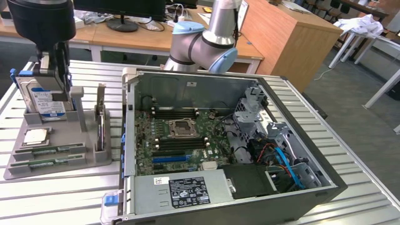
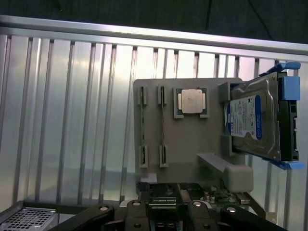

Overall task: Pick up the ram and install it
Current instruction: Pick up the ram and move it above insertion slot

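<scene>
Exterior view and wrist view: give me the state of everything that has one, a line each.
Ram: standing on edge at the side of the grey tray, not installed.
Hard drive: upright in the tray.
CPU chip: lying flat in its recess.
Computer case: on its side, open.
Gripper: hanging over the tray.

The gripper (image 1: 53, 89) blocks the top of the drive (image 1: 45, 103) on the exterior view's left; I can't tell its grip. The arm (image 1: 206, 42) is cut at the top edge. The ram (image 1: 47, 151) is too small to read. Wrist view: gripper (image 2: 163, 207) cropped, green board (image 2: 166, 193) half hidden. Near corner of the case (image 1: 340, 187) cropped.
</scene>
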`<state>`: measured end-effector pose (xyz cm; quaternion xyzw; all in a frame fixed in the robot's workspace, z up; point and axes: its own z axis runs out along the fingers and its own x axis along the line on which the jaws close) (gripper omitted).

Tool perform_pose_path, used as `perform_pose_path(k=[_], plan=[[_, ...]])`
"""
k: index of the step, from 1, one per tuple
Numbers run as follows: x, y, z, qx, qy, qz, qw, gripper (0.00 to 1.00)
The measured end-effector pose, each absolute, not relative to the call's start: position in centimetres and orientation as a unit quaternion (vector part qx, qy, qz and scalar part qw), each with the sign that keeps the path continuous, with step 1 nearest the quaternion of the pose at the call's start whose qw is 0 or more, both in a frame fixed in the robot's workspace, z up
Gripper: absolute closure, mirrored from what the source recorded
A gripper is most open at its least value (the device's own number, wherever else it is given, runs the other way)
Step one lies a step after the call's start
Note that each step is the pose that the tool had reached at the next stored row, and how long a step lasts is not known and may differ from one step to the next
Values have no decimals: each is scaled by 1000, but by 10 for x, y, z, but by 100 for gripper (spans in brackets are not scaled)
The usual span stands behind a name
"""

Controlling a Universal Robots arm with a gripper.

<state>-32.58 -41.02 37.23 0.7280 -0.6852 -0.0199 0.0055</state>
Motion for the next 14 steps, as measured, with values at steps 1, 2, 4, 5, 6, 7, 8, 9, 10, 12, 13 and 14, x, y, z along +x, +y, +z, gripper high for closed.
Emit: perform_pose_path(k=[1, 2, 4, 5, 6, 7, 8, 9, 10, 12, 13, 14], plan=[[-326, -410, 372, 728, -685, -20, 6, 64], [-326, -410, 372, 728, -685, -20, 6, 64], [-327, -410, 371, 728, -685, -20, 6, 64], [-327, -410, 371, 728, -685, -20, 6, 64], [-328, -410, 371, 728, -685, -20, 6, 64], [-328, -410, 370, 728, -685, -20, 6, 64], [-328, -410, 370, 728, -685, -20, 6, 64], [-328, -410, 370, 728, -685, -20, 6, 64], [-329, -410, 369, 728, -685, -20, 6, 64], [-329, -410, 369, 728, -685, -20, 6, 64], [-329, -410, 368, 728, -685, -20, 6, 64], [-330, -410, 368, 728, -685, -20, 6, 64]])
